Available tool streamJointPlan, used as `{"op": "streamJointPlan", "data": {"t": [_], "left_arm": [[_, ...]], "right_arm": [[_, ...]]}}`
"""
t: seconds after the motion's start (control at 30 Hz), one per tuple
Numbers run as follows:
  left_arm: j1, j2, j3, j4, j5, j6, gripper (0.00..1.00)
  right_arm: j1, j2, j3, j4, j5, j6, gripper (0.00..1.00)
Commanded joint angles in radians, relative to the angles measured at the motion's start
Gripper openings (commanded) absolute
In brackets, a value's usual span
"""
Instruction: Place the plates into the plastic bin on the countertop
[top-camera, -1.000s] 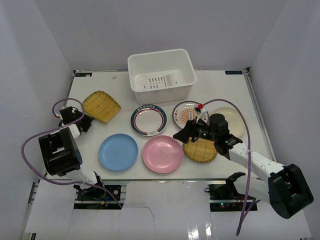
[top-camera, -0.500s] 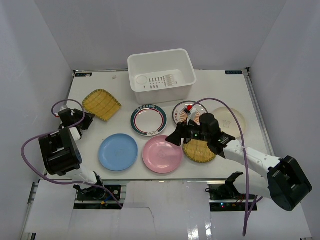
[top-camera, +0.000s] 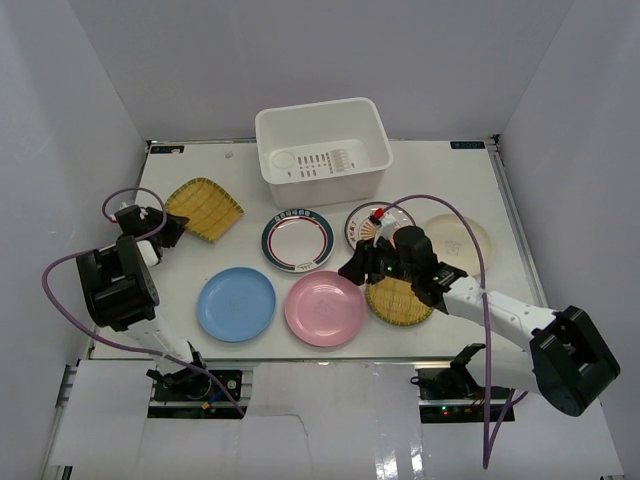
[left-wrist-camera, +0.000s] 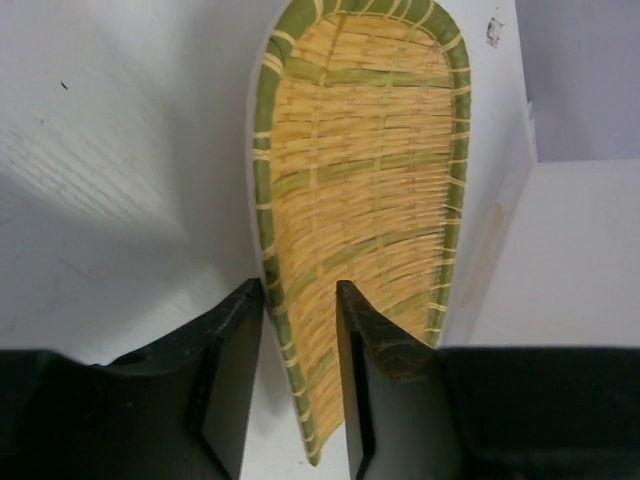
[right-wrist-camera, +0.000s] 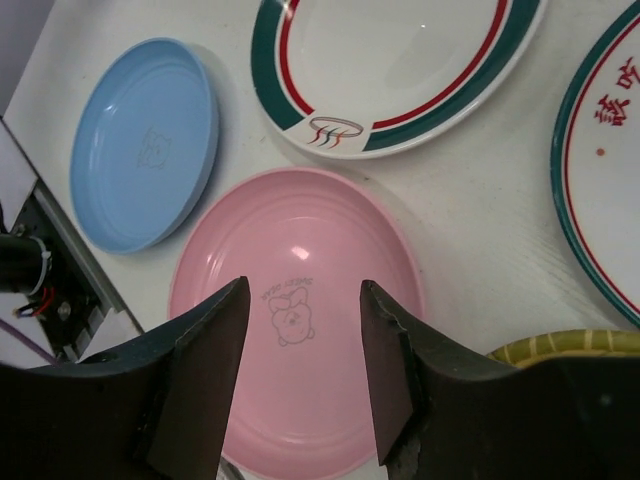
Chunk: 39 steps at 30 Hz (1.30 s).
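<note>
My left gripper is open, and its fingers straddle the near rim of a yellow woven plate that stands tilted at the countertop's left edge. A gap shows beside one finger. Open and empty, my right gripper hovers over the pink plate. Around it lie the light blue plate, the green-red-rimmed plate, the sunburst plate, a second woven plate and the cream plate. The empty plastic bin stands behind.
White walls close in the countertop on the left, back and right. The right arm stretches across the second woven plate, and its purple cable arcs over the cream plate. The left arm's cable loops by the left wall.
My right gripper has barely moved, and its jaws have narrowed. My left gripper has moved farther up the left edge onto the woven plate's rim.
</note>
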Motion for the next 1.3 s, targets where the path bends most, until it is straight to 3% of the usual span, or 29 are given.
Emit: {"op": "streamJointPlan", "data": {"t": [0.0, 0.07, 0.1, 0.23, 0.43, 0.67, 0.73, 0.77, 0.87, 0.93, 1.1, 1.27], "left_arm": [[0.005, 0.023, 0.043, 0.03, 0.014, 0.01, 0.44], [0.005, 0.045, 0.046, 0.033, 0.019, 0.007, 0.35], [0.005, 0.05, 0.05, 0.033, 0.019, 0.007, 0.24], [0.005, 0.05, 0.055, 0.027, 0.012, 0.01, 0.0], [0.003, -0.078, -0.02, 0.09, 0.029, -0.066, 0.0], [0.002, -0.317, -0.068, 0.066, 0.023, -0.112, 0.0], [0.003, -0.425, -0.075, 0.041, 0.017, -0.12, 0.0], [0.002, -0.465, -0.078, 0.033, 0.011, -0.123, 0.0], [-0.009, -0.596, -0.051, -0.005, -0.001, -0.122, 0.0], [-0.027, -0.647, -0.027, -0.005, 0.025, -0.144, 0.0], [-0.139, -0.606, 0.146, -0.011, 0.071, -0.158, 0.0], [-0.4, -0.402, 0.386, -0.086, -0.004, -0.068, 0.0]], "right_arm": [[0.0, 0.073, 0.08, -0.025, 0.115, 0.004, 0.54], [-0.002, 0.115, 0.112, -0.031, 0.127, 0.006, 0.57], [-0.003, 0.154, 0.126, -0.04, 0.138, -0.003, 0.62], [-0.013, 0.239, 0.201, -0.138, 0.15, -0.098, 0.7], [-0.013, 0.317, 0.218, -0.258, 0.187, -0.229, 0.7], [-0.011, 0.386, 0.2, -0.26, 0.009, -0.27, 0.57], [-0.011, 0.388, 0.183, -0.241, 0.006, -0.257, 0.48], [-0.011, 0.382, 0.178, -0.241, 0.004, -0.253, 0.33], [-0.011, 0.347, 0.162, -0.191, -0.005, -0.244, 0.08], [-0.011, 0.296, 0.149, -0.188, -0.014, -0.24, 0.08], [-0.003, 0.138, 0.129, -0.209, -0.051, -0.223, 0.08], [0.003, -0.032, 0.106, -0.226, -0.056, -0.174, 0.08]]}}
